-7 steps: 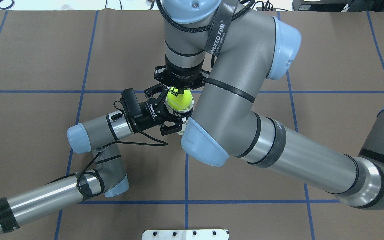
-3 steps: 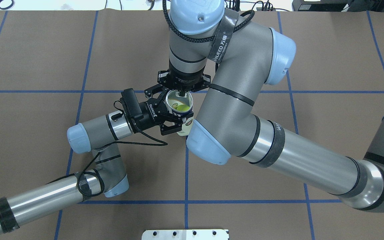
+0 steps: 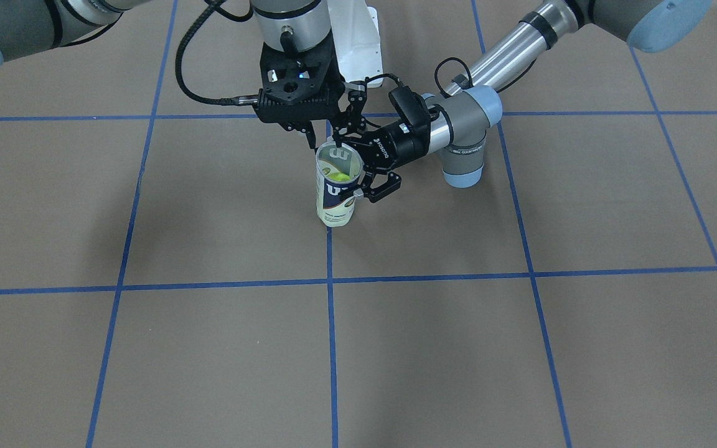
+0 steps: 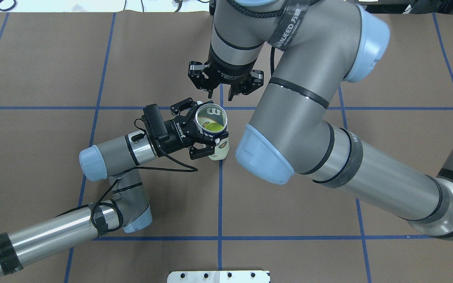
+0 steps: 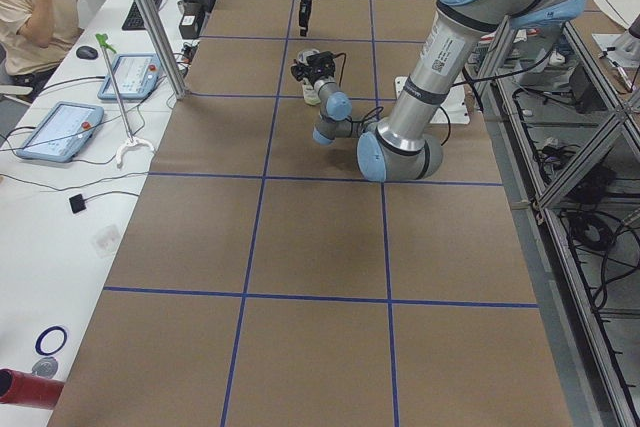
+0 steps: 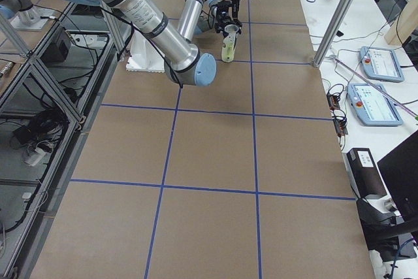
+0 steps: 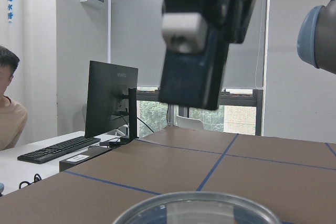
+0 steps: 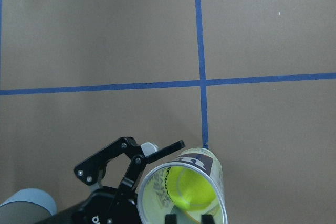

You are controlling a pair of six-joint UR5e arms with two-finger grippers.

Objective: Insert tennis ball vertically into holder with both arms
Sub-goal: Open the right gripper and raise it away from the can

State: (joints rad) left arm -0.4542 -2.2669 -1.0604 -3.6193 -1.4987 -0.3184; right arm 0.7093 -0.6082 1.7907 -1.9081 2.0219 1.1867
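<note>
The holder (image 4: 219, 148), a clear labelled can, stands upright on the table, also in the front view (image 3: 333, 208). A yellow tennis ball (image 4: 212, 126) lies inside it, seen through the open mouth in the right wrist view (image 8: 194, 187). My left gripper (image 4: 206, 129) is open around the holder's upper part from the side, also in the front view (image 3: 353, 165). My right gripper (image 4: 220, 94) is open and empty, raised above and just beyond the holder's mouth. In the left wrist view it (image 7: 197, 40) hangs blurred above the holder's rim (image 7: 197, 205).
Brown table paper with blue tape lines (image 4: 219, 204). A white metal base (image 4: 218, 276) sits at the robot's edge. My right arm's elbow (image 4: 266, 157) hangs close beside the holder. An operator (image 5: 30, 7), tablets and a monitor (image 7: 110, 98) are beyond the table's far side.
The right gripper pushed the ball down through the holder's mouth into the holder, then rose and drew back to the far side. The left gripper stayed open around the holder.
</note>
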